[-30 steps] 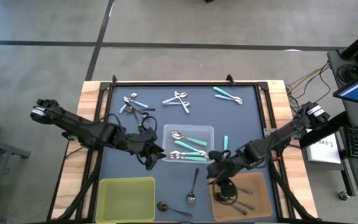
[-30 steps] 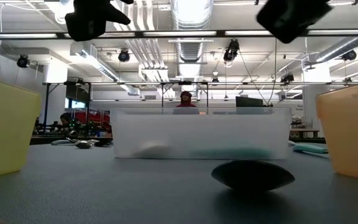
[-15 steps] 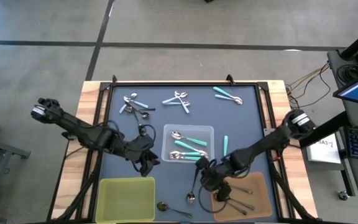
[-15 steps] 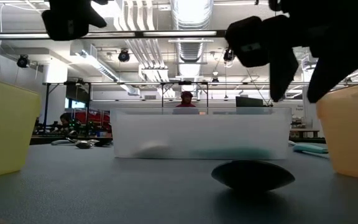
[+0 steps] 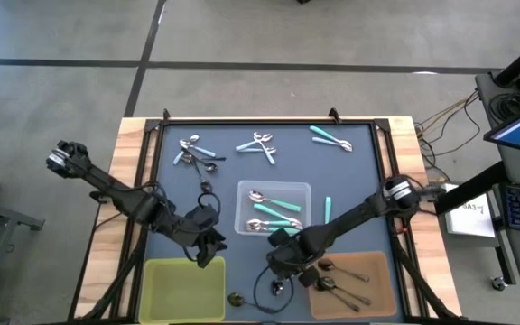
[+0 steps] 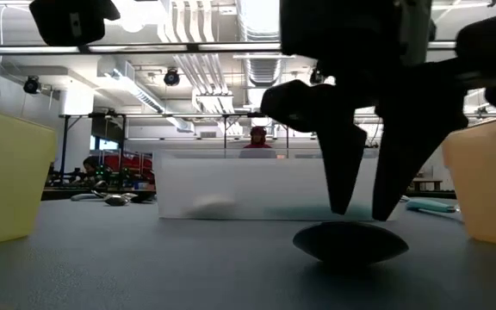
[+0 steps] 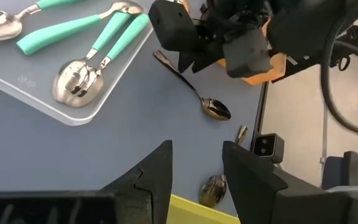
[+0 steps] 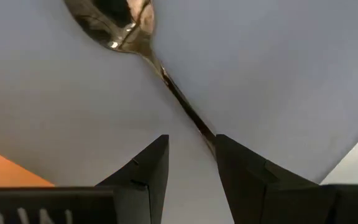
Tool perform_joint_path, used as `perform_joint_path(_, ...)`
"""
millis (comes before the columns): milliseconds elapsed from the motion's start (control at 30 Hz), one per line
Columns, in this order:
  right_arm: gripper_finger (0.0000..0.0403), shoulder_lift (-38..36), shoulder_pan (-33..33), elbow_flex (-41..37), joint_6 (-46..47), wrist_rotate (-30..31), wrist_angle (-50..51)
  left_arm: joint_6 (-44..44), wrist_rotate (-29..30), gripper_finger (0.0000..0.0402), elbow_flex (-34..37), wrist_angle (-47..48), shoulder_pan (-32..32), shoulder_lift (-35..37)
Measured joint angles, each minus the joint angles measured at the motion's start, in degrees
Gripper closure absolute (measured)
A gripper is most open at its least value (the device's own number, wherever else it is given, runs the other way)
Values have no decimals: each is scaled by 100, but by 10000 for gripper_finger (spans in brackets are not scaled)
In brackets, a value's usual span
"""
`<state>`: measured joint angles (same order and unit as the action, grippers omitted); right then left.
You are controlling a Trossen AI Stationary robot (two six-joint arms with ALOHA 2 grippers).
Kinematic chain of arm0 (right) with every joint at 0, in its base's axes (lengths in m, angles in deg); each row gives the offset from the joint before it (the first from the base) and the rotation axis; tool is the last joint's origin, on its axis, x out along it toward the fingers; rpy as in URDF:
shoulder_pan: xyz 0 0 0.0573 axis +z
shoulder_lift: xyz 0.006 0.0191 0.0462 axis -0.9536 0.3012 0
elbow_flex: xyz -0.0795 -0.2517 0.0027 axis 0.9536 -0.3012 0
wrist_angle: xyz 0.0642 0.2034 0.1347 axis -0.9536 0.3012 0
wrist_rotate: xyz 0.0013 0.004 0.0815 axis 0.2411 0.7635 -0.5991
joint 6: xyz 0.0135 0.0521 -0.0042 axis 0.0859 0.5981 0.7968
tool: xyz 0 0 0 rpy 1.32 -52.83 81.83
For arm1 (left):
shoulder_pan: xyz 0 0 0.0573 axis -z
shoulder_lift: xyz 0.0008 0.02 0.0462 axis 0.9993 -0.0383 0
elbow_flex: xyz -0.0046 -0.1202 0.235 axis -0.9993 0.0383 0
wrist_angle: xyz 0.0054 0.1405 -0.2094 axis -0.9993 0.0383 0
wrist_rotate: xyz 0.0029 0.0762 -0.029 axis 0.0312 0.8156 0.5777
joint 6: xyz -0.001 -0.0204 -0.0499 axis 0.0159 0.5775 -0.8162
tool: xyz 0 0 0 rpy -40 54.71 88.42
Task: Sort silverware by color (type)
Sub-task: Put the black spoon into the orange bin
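An all-metal spoon [image 5: 278,282] lies flat on the dark mat between the yellow and brown bins; its bowl [image 6: 349,243] shows in the low view. My right gripper [image 5: 283,264] is open and low over it, one finger on each side of the thin handle [image 8: 179,99]. I cannot tell whether a finger touches it. My left gripper [image 5: 209,251] is open and empty above the mat by the yellow bin's far right corner [image 7: 191,208]. Another dark spoon [image 5: 238,300] lies near the table's near edge.
The clear bin [image 5: 273,188] mid-table holds teal-handled spoons. The brown bin [image 5: 382,293] holds dark spoons, and the yellow bin [image 5: 183,289] sits at the near left. More spoons lie along the far edge [image 5: 258,144], with one teal spoon [image 5: 327,209] beside the clear bin.
My right gripper has swung from the brown bin's far edge slightly toward the table's left, and has come down over the all-metal spoon. My left gripper has drifted toward the near edge, from beside the clear bin to the yellow bin's corner.
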<state>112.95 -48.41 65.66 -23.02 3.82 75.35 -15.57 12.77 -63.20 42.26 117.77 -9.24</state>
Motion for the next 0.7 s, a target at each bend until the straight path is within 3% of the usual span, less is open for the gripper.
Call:
perform_joint_path(300,281,515,-19,609,-525,32,220,0,2,279,0,24,45,2)
perform_joint_path(700,310,370,-8,648,-76,33,263,-12,4,279,0,94,113,2)
